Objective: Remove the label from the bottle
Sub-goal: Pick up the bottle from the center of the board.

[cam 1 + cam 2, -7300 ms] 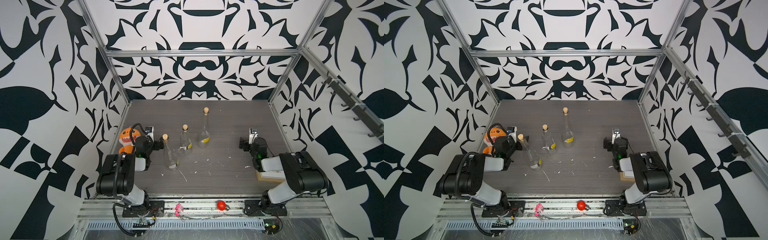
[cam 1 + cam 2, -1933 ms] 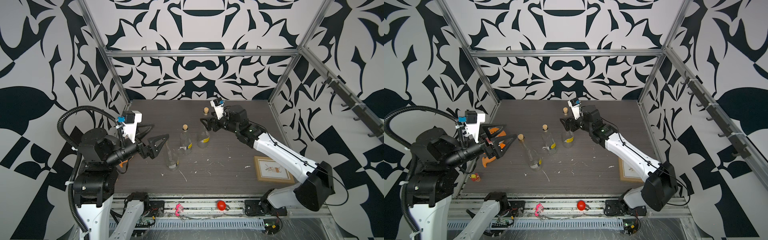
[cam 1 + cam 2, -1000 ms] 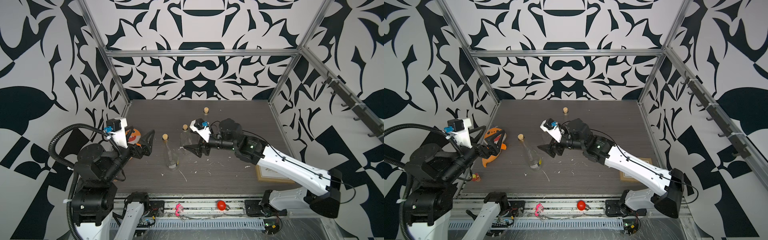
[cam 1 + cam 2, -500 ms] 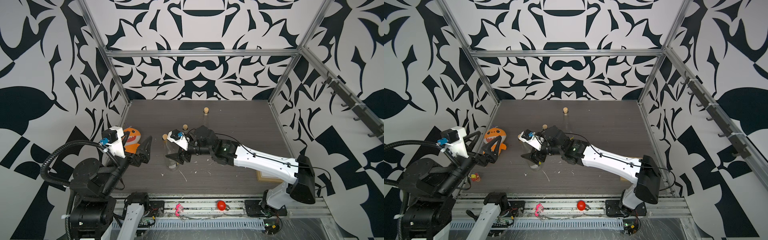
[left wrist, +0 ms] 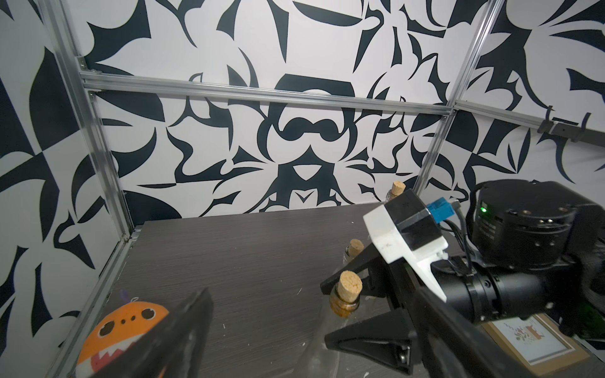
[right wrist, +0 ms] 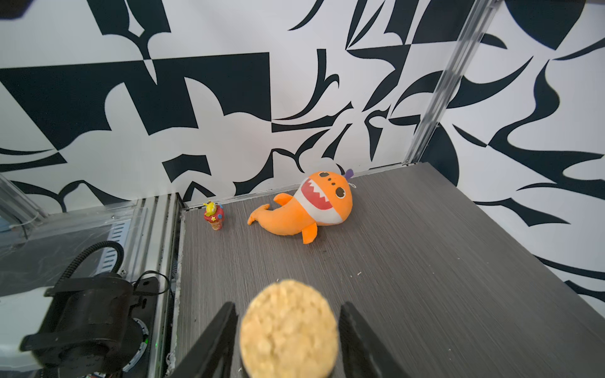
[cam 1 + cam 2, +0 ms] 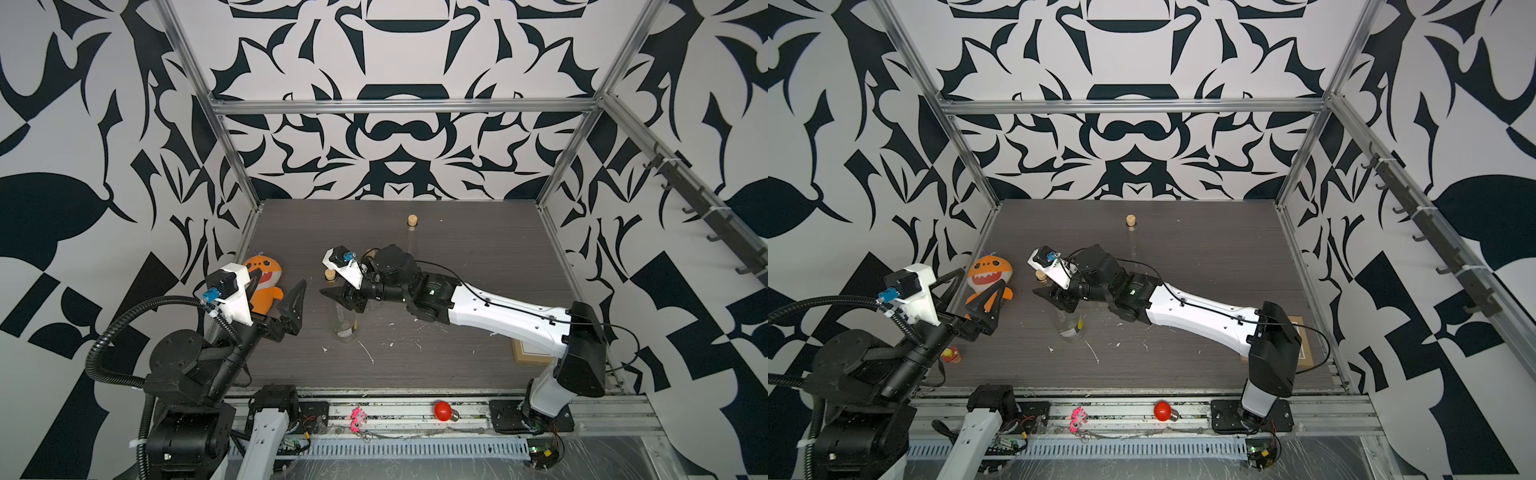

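Finds the right end effector (image 7: pixel 338 300) astride the neck of the near bottle (image 7: pixel 344 324), just under its cork (image 6: pixel 288 330); jaws half drawn in, a gap showing beside the glass, nothing gripped yet. Finds the left end effector (image 7: pixel 276 299) spread wide and empty, raised beside the shark toy (image 7: pixel 266 278), short of the bottle. Places the bottle upright toward the front of the surface (image 7: pixel 457 249), label (image 7: pixel 1073 331) low on its body.

Judges the step in hand as steadying the bottle. Recommends closing squarely on the glass neck, not the cork, firmly enough to hold the base down; then bringing a left finger to a label edge only once the bottle sits firm.

Notes a grey wood-grain surface strewn with white scraps (image 7: pixel 365 351), a second bottle (image 5: pixel 355 247) and a third bottle (image 5: pixel 397 188) behind, a framed picture (image 7: pixel 528 353) by the right arm's base. Notes black-and-white patterned walls on aluminium framing.
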